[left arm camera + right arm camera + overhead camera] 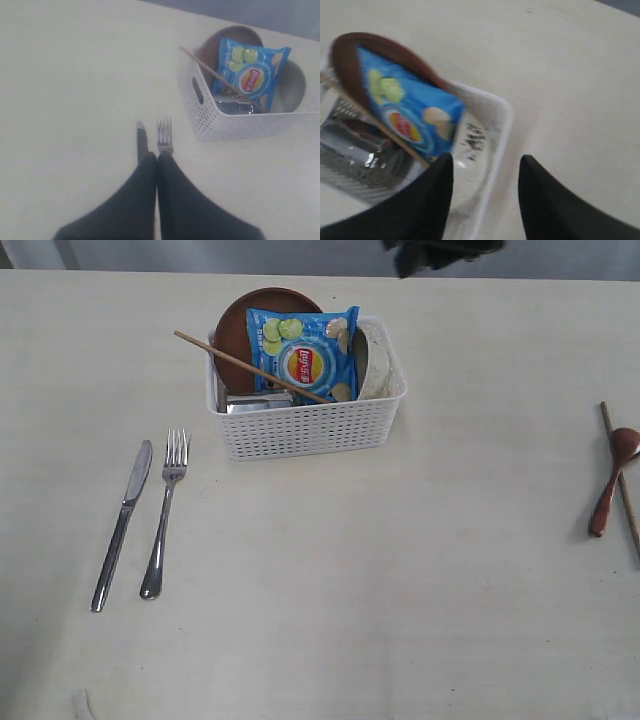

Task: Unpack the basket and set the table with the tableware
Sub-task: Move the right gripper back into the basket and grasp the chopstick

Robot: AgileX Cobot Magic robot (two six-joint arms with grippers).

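Right wrist view | your right gripper point(486, 161) hangs parted over the bowl point(378, 365) end of the basket point(495, 102), near the tabletop's far edge | left gripper point(157, 156) pinched shut, empty, above knife point(142, 142) and fork point(165, 135) | straddle the bowl rim squarely; avoid the chip bag point(410, 110).

One basket point(310, 430), one knife point(122, 525), one fork point(165, 515), two chopsticks point(250, 367), one spoon point(608, 498), one plate point(235, 330), one chip bag point(305, 355)

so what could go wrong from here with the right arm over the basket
The open right fingers hang over the bowl; the chip bag sits close beside it and might get dragged out with it. The chopstick propped over the basket rim could be knocked off.
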